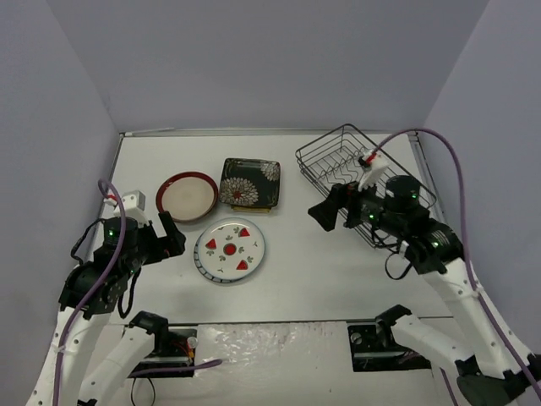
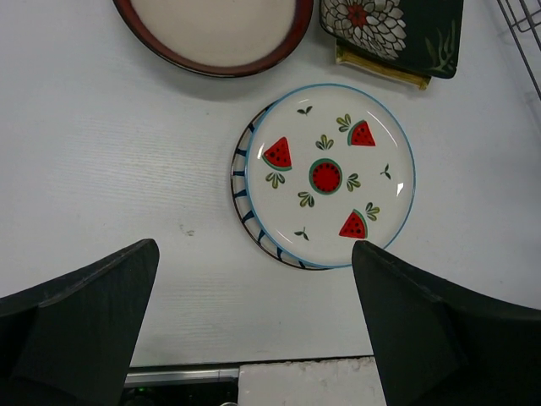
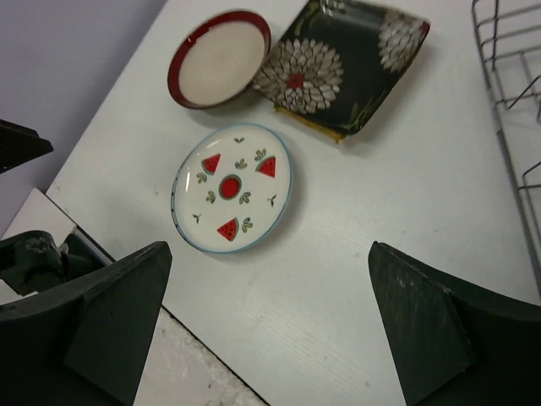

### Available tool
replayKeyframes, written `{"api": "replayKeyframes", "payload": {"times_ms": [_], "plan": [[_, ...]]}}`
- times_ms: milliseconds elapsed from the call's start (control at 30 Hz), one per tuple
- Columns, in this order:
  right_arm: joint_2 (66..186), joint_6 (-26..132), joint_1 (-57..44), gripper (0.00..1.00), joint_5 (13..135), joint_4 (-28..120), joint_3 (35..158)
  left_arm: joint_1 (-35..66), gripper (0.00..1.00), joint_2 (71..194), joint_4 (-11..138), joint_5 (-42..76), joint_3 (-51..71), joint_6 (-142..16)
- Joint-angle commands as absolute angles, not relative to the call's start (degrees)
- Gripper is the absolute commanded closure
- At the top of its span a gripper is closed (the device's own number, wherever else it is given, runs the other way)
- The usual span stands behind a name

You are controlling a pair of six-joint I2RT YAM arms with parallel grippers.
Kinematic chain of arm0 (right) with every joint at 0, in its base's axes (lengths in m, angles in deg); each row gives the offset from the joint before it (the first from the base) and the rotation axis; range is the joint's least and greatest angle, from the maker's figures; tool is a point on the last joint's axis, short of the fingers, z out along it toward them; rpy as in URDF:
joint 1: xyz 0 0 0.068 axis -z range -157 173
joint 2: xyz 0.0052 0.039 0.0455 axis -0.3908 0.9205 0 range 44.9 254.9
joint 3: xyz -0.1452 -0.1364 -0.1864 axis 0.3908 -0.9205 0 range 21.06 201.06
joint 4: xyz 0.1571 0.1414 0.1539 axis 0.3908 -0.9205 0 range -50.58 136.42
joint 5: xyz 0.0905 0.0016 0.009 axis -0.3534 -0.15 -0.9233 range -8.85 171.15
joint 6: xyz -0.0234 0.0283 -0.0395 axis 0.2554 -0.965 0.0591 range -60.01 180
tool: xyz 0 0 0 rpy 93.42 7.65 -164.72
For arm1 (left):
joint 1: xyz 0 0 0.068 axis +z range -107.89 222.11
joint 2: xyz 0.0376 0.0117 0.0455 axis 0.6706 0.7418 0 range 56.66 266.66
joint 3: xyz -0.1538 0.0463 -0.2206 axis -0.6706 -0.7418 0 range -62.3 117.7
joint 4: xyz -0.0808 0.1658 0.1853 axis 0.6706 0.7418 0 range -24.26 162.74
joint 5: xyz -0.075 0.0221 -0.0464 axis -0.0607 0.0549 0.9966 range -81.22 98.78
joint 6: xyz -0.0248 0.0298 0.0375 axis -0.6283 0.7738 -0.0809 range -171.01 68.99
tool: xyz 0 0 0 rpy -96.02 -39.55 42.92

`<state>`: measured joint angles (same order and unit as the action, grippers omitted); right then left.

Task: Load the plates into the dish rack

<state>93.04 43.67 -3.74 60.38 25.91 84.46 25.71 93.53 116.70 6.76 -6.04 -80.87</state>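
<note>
The watermelon plate [image 1: 230,249] lies flat on the table, on top of the striped plate [image 2: 240,182], of which only the left edge shows. The red-rimmed cream plate [image 1: 188,196] sits behind it on the left. The black floral square plate [image 1: 250,183] rests on the yellow square plate [image 2: 380,69], which shows only as an edge. The orange plate is hidden. The wire dish rack [image 1: 363,182] stands at the back right, with no plates seen in it. My left gripper [image 1: 172,233] is open and empty, left of the watermelon plate. My right gripper [image 1: 328,207] is open and empty, above the table just left of the rack.
The white table [image 1: 338,262] has a raised rim along its back and sides. Grey walls close it in on three sides. The right arm's body overlaps the near part of the rack in the top view.
</note>
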Motion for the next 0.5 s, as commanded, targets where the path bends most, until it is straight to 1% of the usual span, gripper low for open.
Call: {"api": "replayKeyframes", "payload": {"times_ms": [0,100,333,400,467], "plan": [[102.0,37.5,-4.4,0.0,56.5,39.5,79.2,25.6,0.03,96.8,109.7,11.7,-8.1,-84.3],[106.9,34.0,-5.5,0.0,56.1,47.8,74.3,25.6,0.03,98.1,107.0,12.4,-10.8,-86.0],[121.7,27.7,-12.4,0.0,60.8,64.4,68.4,25.6,0.03,100.6,93.8,13.4,-26.3,-95.3],[125.1,25.8,-14.1,0.0,62.1,67.4,66.9,25.6,0.03,102.3,90.1,14.5,-28.6,-96.7],[126.8,24.7,-15.1,0.0,63.7,71.1,66.0,25.6,0.08,103.8,88.7,14.2,-29.9,-96.9]]}}
